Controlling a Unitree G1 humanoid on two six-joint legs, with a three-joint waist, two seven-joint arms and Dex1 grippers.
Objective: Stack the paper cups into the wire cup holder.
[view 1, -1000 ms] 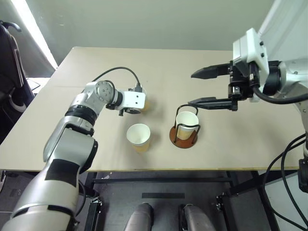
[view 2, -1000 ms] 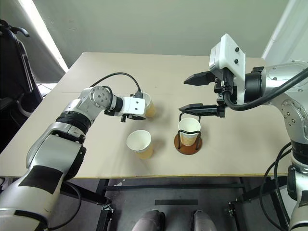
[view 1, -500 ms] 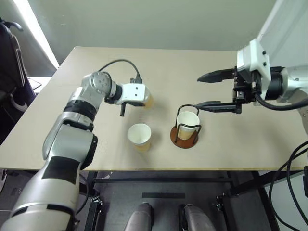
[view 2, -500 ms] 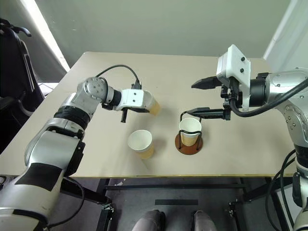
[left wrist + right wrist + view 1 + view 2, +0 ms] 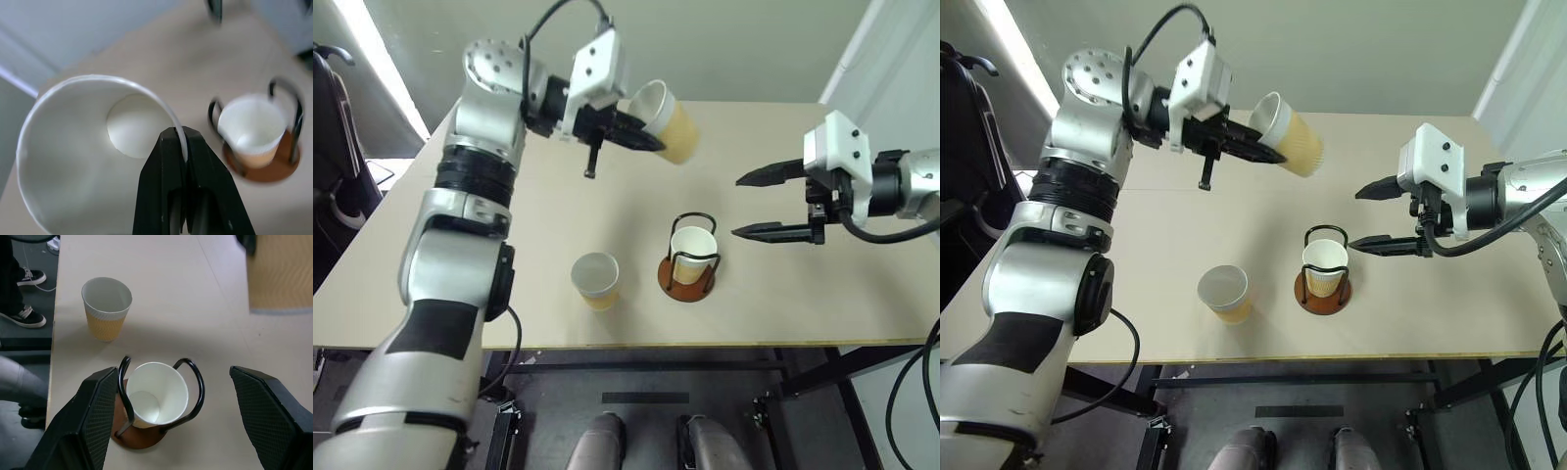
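The left claw [image 5: 1258, 149], shut on the rim of a tilted paper cup [image 5: 1290, 135], held it high over the middle of the worktop. That thin pinch could slip, or the tilted cup could catch the wire cup holder's [image 5: 688, 264] loops. The right claw [image 5: 751, 206] stood open, empty, beside the holder near the front edge, where one cup [image 5: 693, 253] sat nested and another [image 5: 596, 281] stood alongside.

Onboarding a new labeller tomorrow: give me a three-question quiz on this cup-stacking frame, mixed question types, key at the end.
1. True or false: the left gripper is shut on the white rim of a tan tapered paper cup lifted above the beige table.
2. How many paper cups already sit inside the black wire cup holder with the reddish-brown disc base?
A) none B) one C) two
3. Fill in: the right gripper is ____ and holds nothing, beside the holder.

Key:
1. true
2. B, one white-lined cup; another cup stands loose on the table.
3. open
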